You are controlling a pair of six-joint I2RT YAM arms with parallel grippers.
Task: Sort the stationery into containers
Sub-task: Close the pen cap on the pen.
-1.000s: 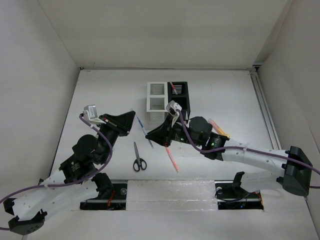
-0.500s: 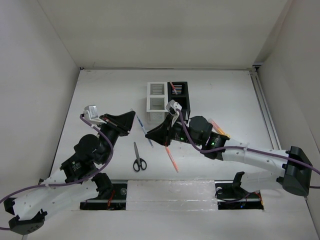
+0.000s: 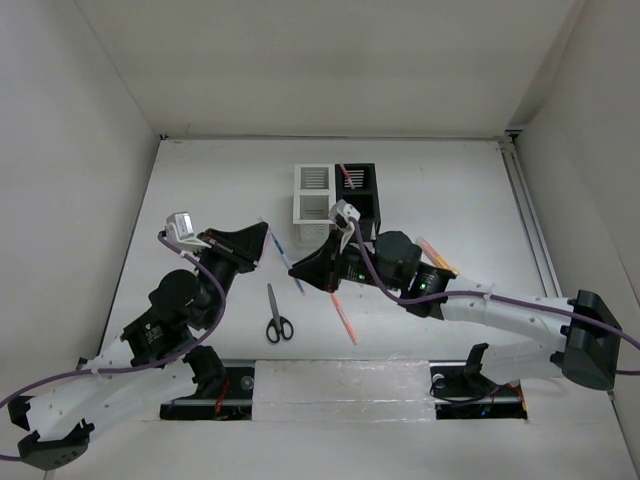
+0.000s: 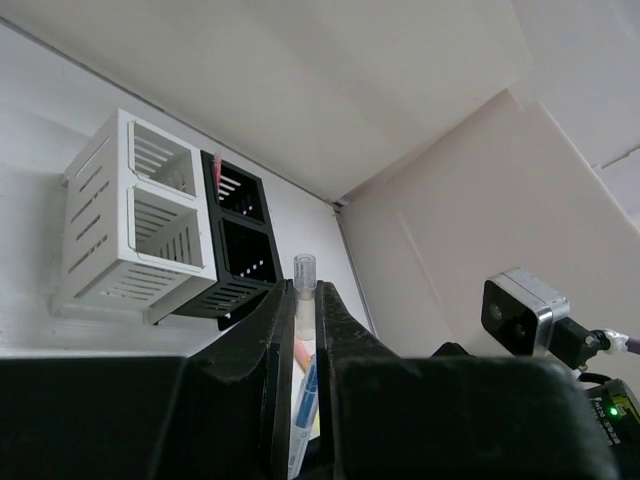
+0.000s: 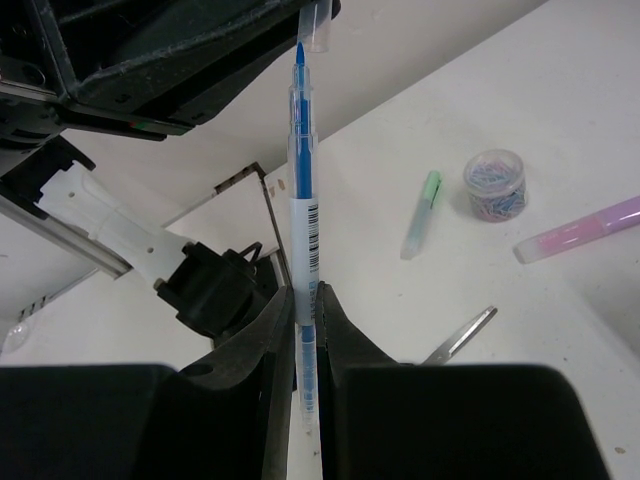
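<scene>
My right gripper (image 3: 300,268) (image 5: 306,290) is shut on a slim blue pen (image 5: 304,200) and holds it above the table, its bare tip pointing at my left gripper. My left gripper (image 3: 264,232) (image 4: 298,290) is shut on the pen's clear cap (image 4: 304,272). The cap (image 5: 318,25) sits just past the pen tip, slightly to one side, not on it. The white organizer (image 3: 313,195) (image 4: 130,230) and the black organizer (image 3: 358,195) (image 4: 240,250) stand side by side at the far middle. A red pen (image 3: 349,177) leans in the black one.
Black-handled scissors (image 3: 277,315) lie near the front. An orange-red pen (image 3: 343,315) lies under the right arm. A pink highlighter (image 5: 585,230), a green highlighter (image 5: 421,215) and a small round tub of clips (image 5: 495,183) lie on the table to the left.
Almost nothing. The right wrist has crept slightly to the left; both grippers keep their hold.
</scene>
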